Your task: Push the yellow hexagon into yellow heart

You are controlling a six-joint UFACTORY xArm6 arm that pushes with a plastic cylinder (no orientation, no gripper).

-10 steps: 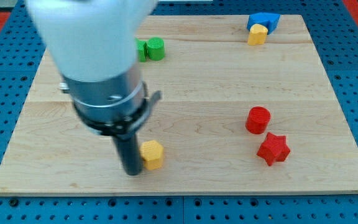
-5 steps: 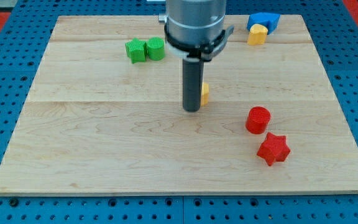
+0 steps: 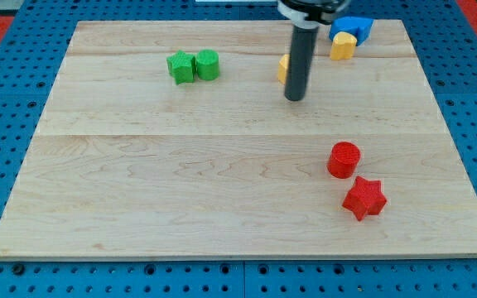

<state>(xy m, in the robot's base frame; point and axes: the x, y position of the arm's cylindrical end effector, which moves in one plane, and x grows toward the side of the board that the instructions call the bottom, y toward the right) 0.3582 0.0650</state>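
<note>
Landmark: we place everything from the yellow heart (image 3: 343,45), which sits near the top right corner of the board (image 3: 139,190).
Our tip: my tip (image 3: 294,98) rests on the board, left of the heart and lower in the view; it is a plain rod end with nothing to open or shut, and it holds nothing.
Yellow hexagon: the yellow hexagon (image 3: 282,69) lies left of the heart, apart from it, and mostly hidden behind our rod, so we see only its left edge; it sits against the rod, just above the tip in the view.
Blue block: the blue block (image 3: 353,26) touches the heart from just above it; we cannot make out its shape.
Green pair: the green star (image 3: 180,67) and green cylinder (image 3: 208,64) sit side by side, touching, well to the left of the heart.
Red pair: the red cylinder (image 3: 344,159) and red star (image 3: 363,198) lie well below the heart, close together.
</note>
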